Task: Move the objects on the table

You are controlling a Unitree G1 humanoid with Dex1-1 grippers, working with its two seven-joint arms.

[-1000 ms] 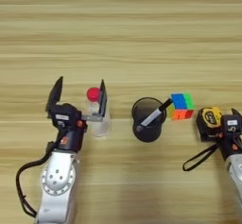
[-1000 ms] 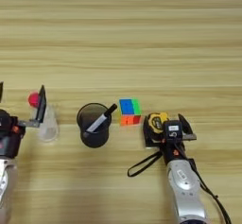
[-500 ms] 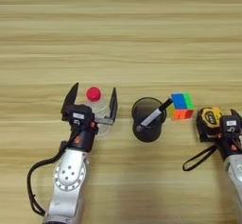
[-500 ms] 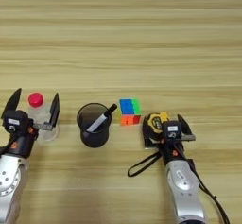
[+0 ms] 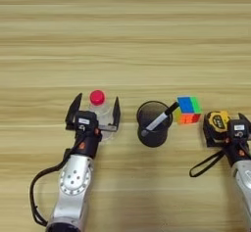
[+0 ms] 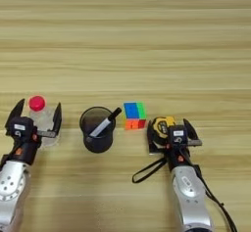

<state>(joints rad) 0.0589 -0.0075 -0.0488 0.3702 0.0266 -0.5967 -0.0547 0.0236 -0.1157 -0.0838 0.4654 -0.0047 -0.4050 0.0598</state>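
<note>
Left pincer straddling the bottle; right pincer at the tape measure.

The left pincer [image 5: 93, 116], fingers spread wide, stands around the upright clear bottle [image 5: 100, 112] toward the bench's [image 5: 125, 40] near left; the bottle sits between the fingers, not yet clamped. The right pincer [image 6: 170, 131], also spread, brackets the tape measure [image 6: 160, 127] on the bench's right, strap [image 6: 148, 170] trailing forward. Between them stand the mesh cup [image 5: 152, 129] holding the pen [image 5: 161, 120], and a colour cube [image 5: 188, 110].
</note>
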